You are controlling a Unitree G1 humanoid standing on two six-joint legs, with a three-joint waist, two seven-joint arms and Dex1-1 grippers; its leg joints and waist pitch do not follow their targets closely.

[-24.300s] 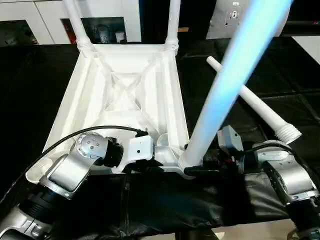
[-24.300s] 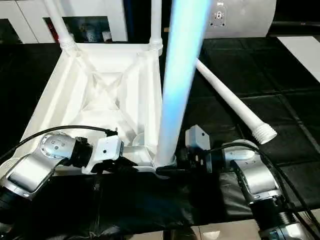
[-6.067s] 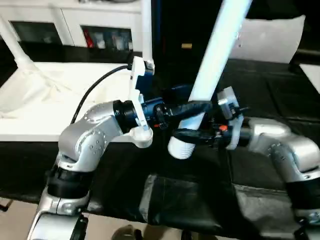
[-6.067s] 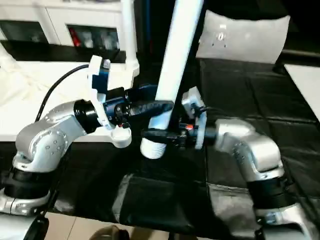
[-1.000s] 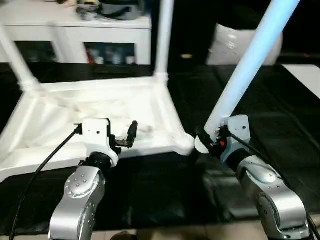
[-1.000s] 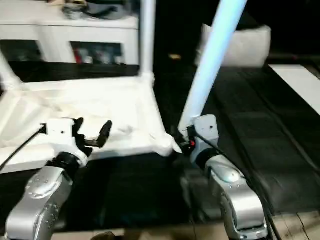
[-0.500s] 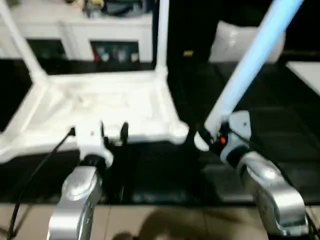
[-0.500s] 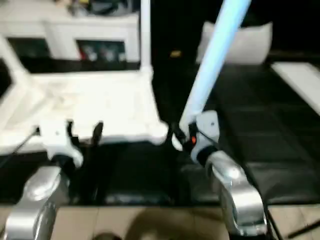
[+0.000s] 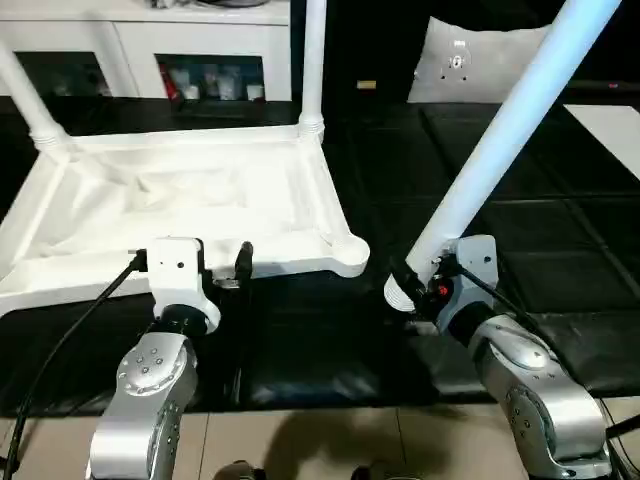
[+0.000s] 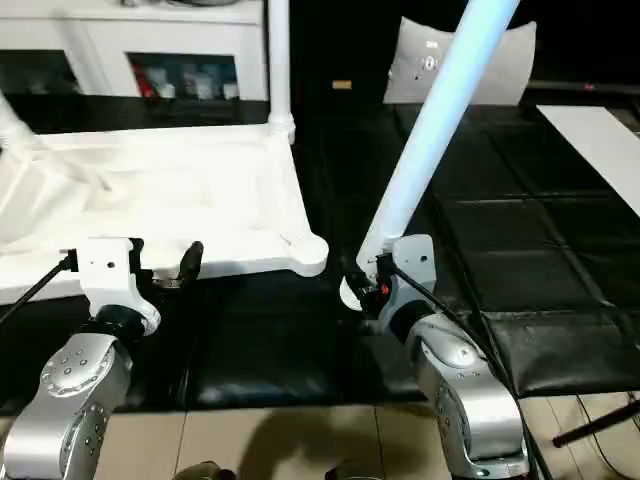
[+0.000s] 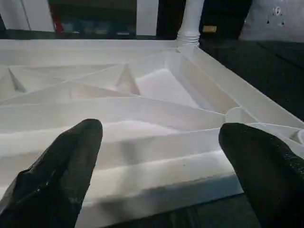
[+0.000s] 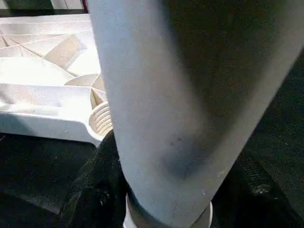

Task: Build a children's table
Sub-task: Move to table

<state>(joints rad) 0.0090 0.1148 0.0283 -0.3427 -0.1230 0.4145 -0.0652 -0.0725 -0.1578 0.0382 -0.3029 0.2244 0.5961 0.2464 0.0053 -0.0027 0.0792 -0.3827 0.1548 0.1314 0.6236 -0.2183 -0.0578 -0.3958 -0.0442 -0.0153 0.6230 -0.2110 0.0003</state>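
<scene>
So there's a low black padded surface [image 9: 520, 190] with quilted-looking seams, and the upside-down white plastic rectangular table top [image 9: 190, 205] lies straight on it, ribbed underside up, maybe slightly overhanging the near edge.

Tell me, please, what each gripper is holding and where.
The right gripper holds a table leg near its threaded end; the left gripper holds nothing.

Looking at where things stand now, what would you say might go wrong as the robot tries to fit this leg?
The right gripper holds the leg near its threaded end, so the long shaft above may lever and slip. The leg is tilted and beside the empty corner socket, not over it, so it may cross-thread. The left gripper is open and off the tabletop, which may slide when pushed.
</scene>
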